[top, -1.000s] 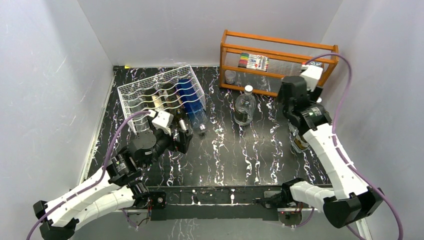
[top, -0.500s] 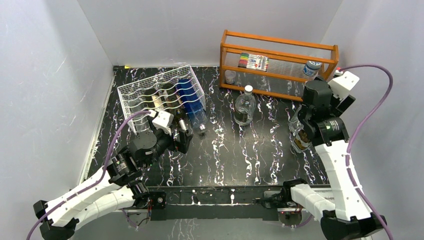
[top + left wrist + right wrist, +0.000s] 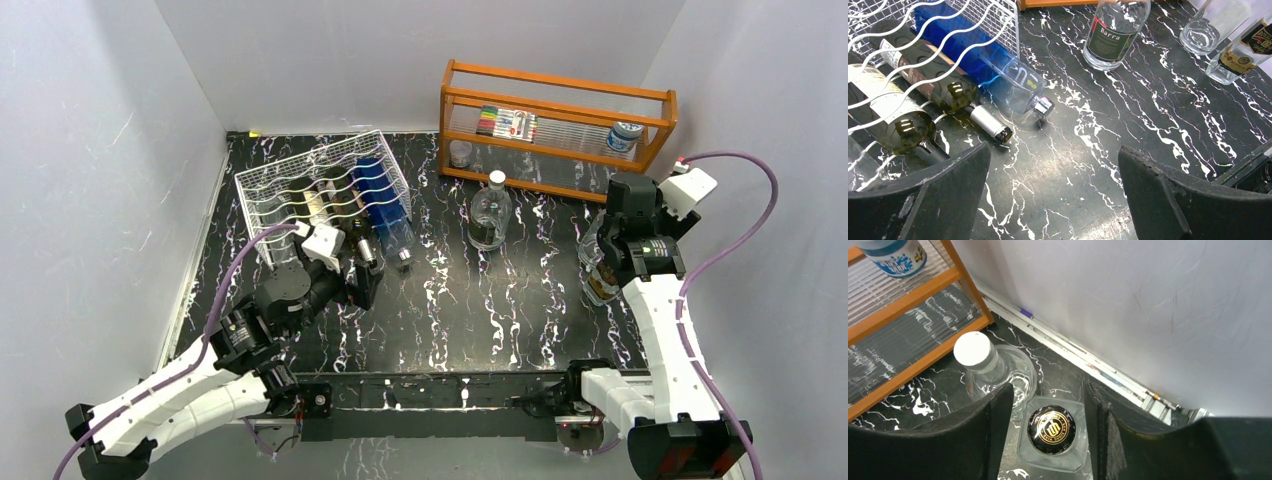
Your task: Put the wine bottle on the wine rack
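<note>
Left gripper: jaws wide apart and holding nothing, poised well above the table just in front of the wine rack.

Wine rack: far left of the table, lying with its wavy wire rows over four bottles (all on their sides, necks towards the arms). From left: a clear bottle; a dark bottle with a pale label; a second dark bottle whose silver-sleeved neck juts past the rack's front; and a blue bottle in the rightmost cradle, its clear neck and metal cap resting on the table.

Centre: a round clear bottle with a dark label, upright, well apart from the rack.

Behind it: an orange shelf against the back wall, carrying a marker pack and, at its right end, a blue-labelled jar.

Right gripper: pointing down near the right wall, fingers part-way apart and standing on either side of the square bottle. Whether the pads press the glass cannot be told.

Square bottle: upright on the table, black cap with gold emblem, far from the rack. A white-capped clear bottle stands just beside it, towards the shelf.
</note>
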Action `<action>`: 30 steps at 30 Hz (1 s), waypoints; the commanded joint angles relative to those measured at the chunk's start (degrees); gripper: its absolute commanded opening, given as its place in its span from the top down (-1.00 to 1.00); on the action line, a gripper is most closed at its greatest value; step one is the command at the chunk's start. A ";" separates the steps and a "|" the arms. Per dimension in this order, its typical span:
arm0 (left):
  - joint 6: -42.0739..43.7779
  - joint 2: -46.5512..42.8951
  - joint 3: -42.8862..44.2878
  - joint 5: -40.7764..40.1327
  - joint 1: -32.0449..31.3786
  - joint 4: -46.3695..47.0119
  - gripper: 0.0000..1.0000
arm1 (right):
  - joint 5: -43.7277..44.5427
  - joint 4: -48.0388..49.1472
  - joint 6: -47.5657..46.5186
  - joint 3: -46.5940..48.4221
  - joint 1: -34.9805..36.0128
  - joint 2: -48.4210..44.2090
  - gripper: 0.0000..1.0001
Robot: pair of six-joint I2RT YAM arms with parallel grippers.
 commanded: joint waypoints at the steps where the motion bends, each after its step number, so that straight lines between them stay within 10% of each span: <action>1: -0.43 -1.63 -0.74 -0.99 0.03 -0.36 -0.96 | -1.31 0.59 3.36 -1.64 -0.91 -0.52 -0.18; 18: -0.43 2.50 0.25 -0.20 0.01 1.73 -0.97 | -11.55 0.33 -1.93 -0.47 -0.84 -3.64 0.97; 30: 0.15 5.85 0.38 3.50 0.02 4.58 -0.96 | -41.25 -1.16 -7.53 2.16 -0.91 -2.31 1.00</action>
